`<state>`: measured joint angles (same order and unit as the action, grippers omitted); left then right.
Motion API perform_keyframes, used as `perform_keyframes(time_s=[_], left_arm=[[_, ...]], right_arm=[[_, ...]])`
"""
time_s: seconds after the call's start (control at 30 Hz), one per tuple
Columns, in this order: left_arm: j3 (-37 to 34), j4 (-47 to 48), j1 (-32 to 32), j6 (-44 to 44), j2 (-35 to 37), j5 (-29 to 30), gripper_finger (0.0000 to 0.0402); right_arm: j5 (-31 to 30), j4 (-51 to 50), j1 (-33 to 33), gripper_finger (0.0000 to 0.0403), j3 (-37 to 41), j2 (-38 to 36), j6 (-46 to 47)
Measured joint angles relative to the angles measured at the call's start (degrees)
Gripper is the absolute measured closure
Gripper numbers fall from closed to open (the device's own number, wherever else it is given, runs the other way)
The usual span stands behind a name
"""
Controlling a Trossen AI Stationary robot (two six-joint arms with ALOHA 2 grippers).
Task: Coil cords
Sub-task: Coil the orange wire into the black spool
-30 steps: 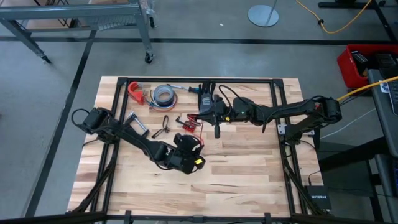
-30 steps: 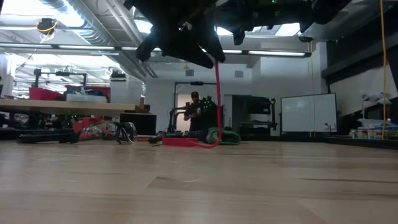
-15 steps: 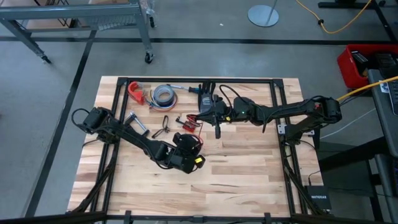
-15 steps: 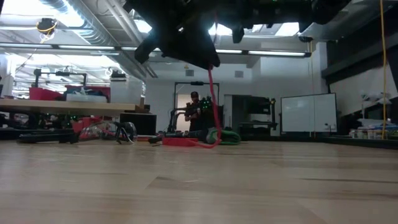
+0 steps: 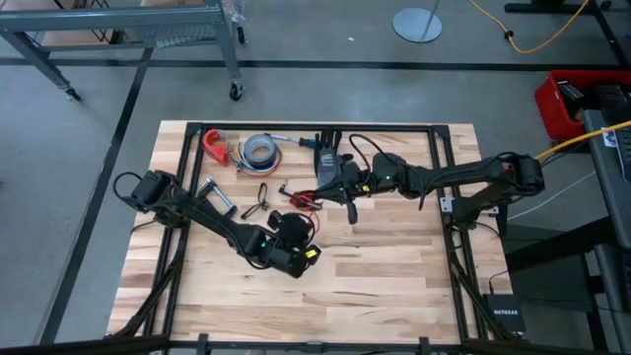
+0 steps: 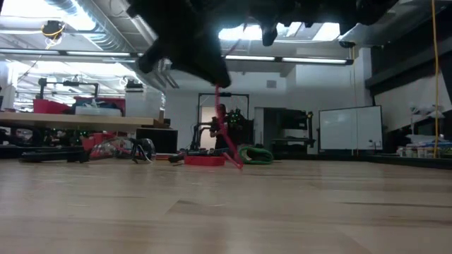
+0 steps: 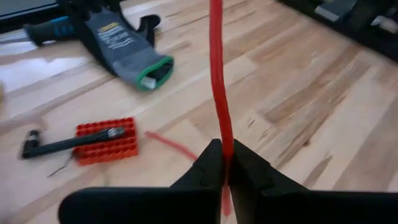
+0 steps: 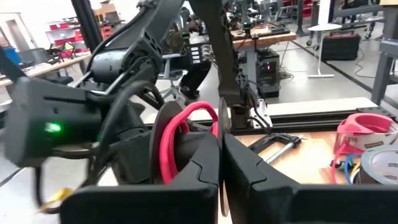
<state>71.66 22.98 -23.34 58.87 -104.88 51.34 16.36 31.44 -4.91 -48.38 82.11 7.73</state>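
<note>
your left pincer (image 5: pixel 296 225) has shifted a little toward the left side of the tabletop (image 5: pixel 394 266) since a second ago, and its jaws, which were partly apart then, have now clamped onto the red lead of the cords (image 7: pixel 217 81). you can see it best in the left wrist view: the two dark fingers (image 7: pixel 205 171) meet on the thin red wire, which runs taut up and away from them. in the low view the same red lead (image 6: pixel 224 137) slants down from the left pincer (image 6: pixel 212 74) to the wood just right of the bit holder, where before it hung nearly straight.

your right pincer (image 5: pixel 347 194) sits near the middle of the tabletop, just beside the grey work glove (image 5: pixel 326 163), and has moved slightly toward the near edge. its fingers (image 8: pixel 249 174) are pressed together, with a loop of the red lead (image 8: pixel 180 134) showing right behind them; you cannot tell from these views whether they pinch the wire or only sit in front of it.

the rest of the cords is wound on the black spool at your right pincer. farther back you have a grey tape roll (image 5: pixel 259 150), a red clamp (image 5: pixel 214 145) and a small black clip (image 5: pixel 258 202). in the left wrist view an orange bit holder (image 7: pixel 106 140) lies near the glove (image 7: pixel 124 50).
</note>
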Motion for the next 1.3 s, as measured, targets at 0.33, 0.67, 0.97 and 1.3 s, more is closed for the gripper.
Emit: perform_keyframes(time_s=[0.33,0.67,0.97,1.3], left_arm=[[0.00,13.58,-2.66,13.31,0.06,3.39,0.0400],[0.09,13.62,-1.61,10.74,1.34,3.48,0.0401],[0.14,0.02,1.11,-0.19,2.62,1.49,0.0401],[0.22,-6.06,5.08,-7.70,2.62,-4.29,0.0401]], right_arm=[[3.18,-12.24,0.01,0.0396,0.00,-4.50,-0.07],[5.24,-25.87,0.07,0.0396,-0.01,-4.24,-0.58],[-4.87,-28.80,0.07,0.0396,-0.02,-4.24,-0.73],[-5.84,-30.09,0.50,0.0396,-0.02,-0.54,-0.72]])
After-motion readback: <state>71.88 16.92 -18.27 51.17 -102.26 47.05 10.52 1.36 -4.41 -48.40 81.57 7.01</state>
